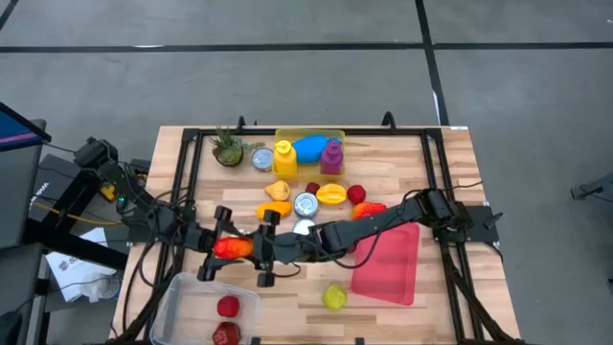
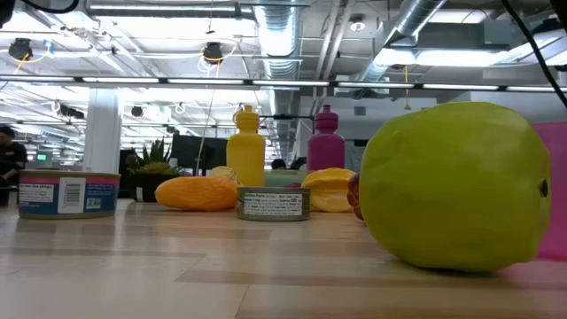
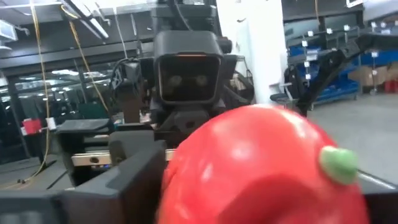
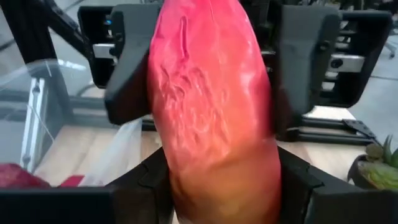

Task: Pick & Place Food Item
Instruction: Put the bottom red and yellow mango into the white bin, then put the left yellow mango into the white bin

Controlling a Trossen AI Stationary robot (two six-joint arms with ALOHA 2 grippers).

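Both grippers meet over the table's (image 1: pixel 450 163) left part, above the clear container (image 1: pixel 182 297). The red-orange food item (image 1: pixel 233 248) sits between them: the left gripper (image 1: pixel 222 241) is closing its jaws on it, and the right gripper (image 1: pixel 263 251) has its jaws around its other end, pressing on both sides.

Red-to-orange fruit (image 1: pixel 230 247) between dark grippers — beside it a pink mat (image 1: pixel 390 265), yellow-green apple (image 1: pixel 334 297), yellow bottle (image 1: pixel 283 157), purple bottle (image 1: pixel 331 154).
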